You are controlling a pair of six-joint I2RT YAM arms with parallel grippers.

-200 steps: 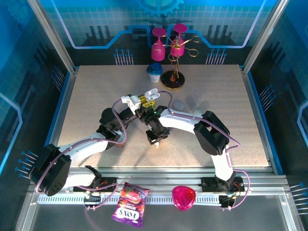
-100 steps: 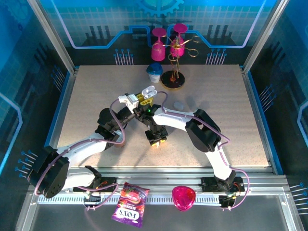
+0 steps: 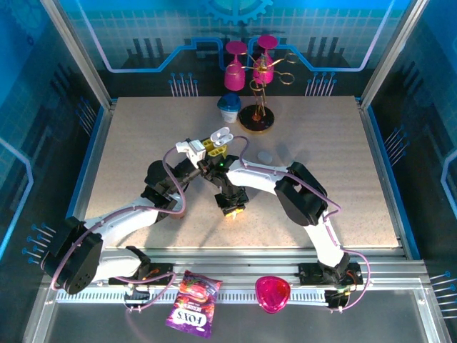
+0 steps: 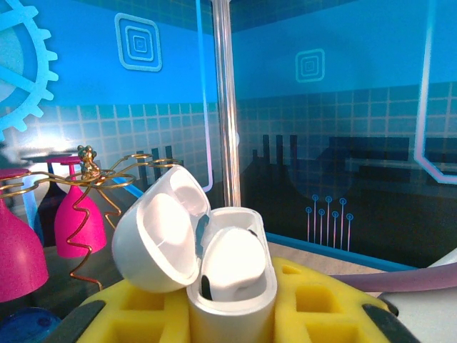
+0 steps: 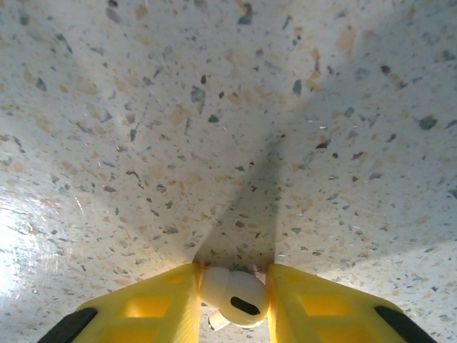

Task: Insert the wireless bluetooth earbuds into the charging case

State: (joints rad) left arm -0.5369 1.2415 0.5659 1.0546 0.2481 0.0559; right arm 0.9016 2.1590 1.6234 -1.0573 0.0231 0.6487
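My left gripper (image 3: 215, 146) (image 4: 230, 307) is shut on a white charging case (image 3: 221, 134) (image 4: 228, 318) and holds it upright above the table. The case's lid (image 4: 153, 239) is swung open to the left, and one white earbud (image 4: 234, 263) sits inside. My right gripper (image 3: 233, 210) (image 5: 232, 289) points straight down at the speckled table (image 5: 214, 107). Its yellow fingers (image 5: 153, 307) press on both sides of a second small white earbud (image 5: 239, 299), which rests at the table surface.
At the table's far edge stand a blue-and-white cup (image 3: 229, 107) and a gold rack of pink glasses (image 3: 258, 86). A small grey disc (image 3: 265, 155) lies right of the case. A pink object (image 3: 273, 293) and a purple packet (image 3: 193, 307) lie on the near rail.
The right fingers have closed in on the earbud, and the right arm's elbow has swung left. The left gripper with the case has shifted slightly back and left.
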